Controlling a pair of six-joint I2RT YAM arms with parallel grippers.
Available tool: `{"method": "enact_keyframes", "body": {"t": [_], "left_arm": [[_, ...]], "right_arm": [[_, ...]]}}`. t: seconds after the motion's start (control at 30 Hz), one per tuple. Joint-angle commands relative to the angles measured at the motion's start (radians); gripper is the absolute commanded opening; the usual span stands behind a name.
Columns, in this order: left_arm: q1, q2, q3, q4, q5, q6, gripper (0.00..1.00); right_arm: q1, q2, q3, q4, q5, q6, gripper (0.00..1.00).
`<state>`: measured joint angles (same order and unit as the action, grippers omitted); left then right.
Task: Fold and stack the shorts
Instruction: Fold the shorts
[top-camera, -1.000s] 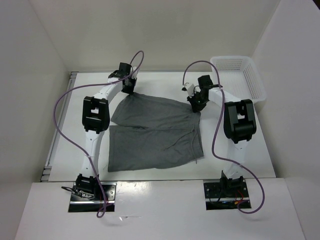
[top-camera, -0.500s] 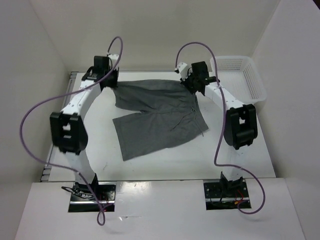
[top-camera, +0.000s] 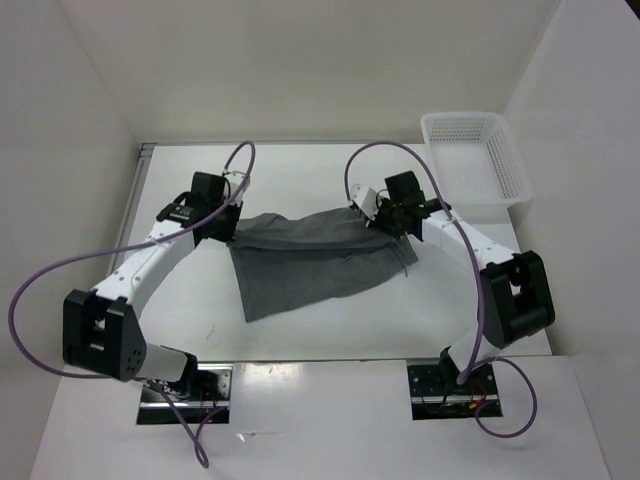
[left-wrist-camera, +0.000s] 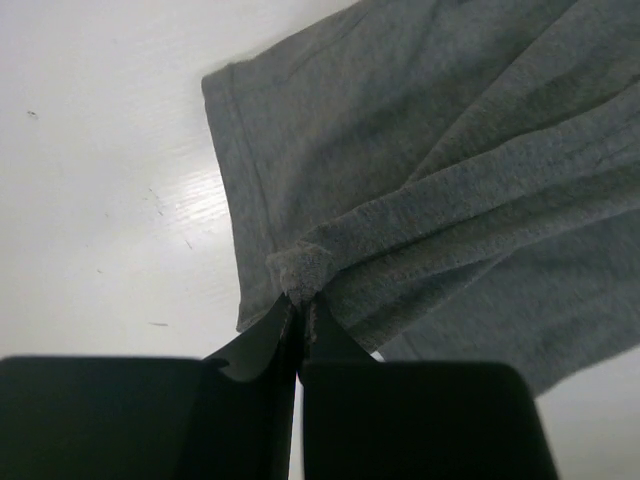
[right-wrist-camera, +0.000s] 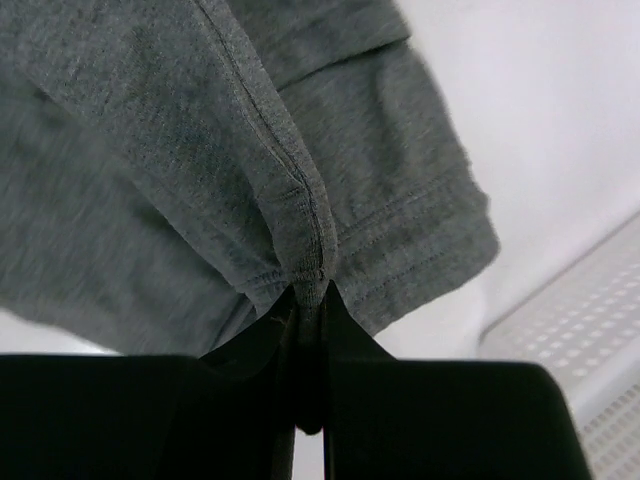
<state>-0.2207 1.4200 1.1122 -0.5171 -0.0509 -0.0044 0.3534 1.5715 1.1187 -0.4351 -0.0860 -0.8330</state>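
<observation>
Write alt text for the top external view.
Grey shorts hang stretched between the left pincer and the right pincer, each shut on a far corner, with the near part lying on the white table. A white mesh basket stands at the table's far right.

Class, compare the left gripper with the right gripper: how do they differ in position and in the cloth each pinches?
The left gripper pinches a bunched corner at the left end of the shorts; the right gripper pinches a stitched fold at their right end. Only the right gripper is near the basket. Both are shut on the shorts.
</observation>
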Motion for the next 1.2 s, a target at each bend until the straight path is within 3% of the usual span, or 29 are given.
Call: {"method": "enact_keyframes", "body": {"t": [0.0,0.17,0.3,0.43,0.7,0.97,1.17], "left_arm": [[-0.038,-0.130,-0.051,-0.032,-0.046,0.004,0.00],[-0.075,-0.265,-0.179,-0.063,-0.070,0.004,0.00],[-0.189,-0.329,-0.305,-0.073,0.006,0.004,0.05],[-0.201,-0.338,-0.353,-0.063,0.103,0.004,0.09],[-0.201,-0.349,-0.342,-0.112,0.266,0.004,0.10],[-0.201,-0.331,-0.160,-0.144,0.246,0.004,0.09],[-0.201,-0.331,-0.147,-0.224,0.408,0.004,0.13]], "right_arm": [[-0.005,-0.094,-0.074,-0.013,0.054,-0.066,0.00],[-0.053,-0.163,-0.086,-0.045,0.011,-0.081,0.00],[-0.053,-0.185,-0.175,-0.045,-0.032,-0.081,0.00],[-0.053,-0.211,-0.220,-0.034,-0.008,-0.117,0.00],[-0.053,-0.290,-0.306,-0.091,-0.064,-0.155,0.00],[-0.053,-0.323,-0.214,-0.163,-0.052,-0.195,0.00],[-0.053,-0.355,-0.212,-0.252,-0.032,-0.313,0.00]]}}
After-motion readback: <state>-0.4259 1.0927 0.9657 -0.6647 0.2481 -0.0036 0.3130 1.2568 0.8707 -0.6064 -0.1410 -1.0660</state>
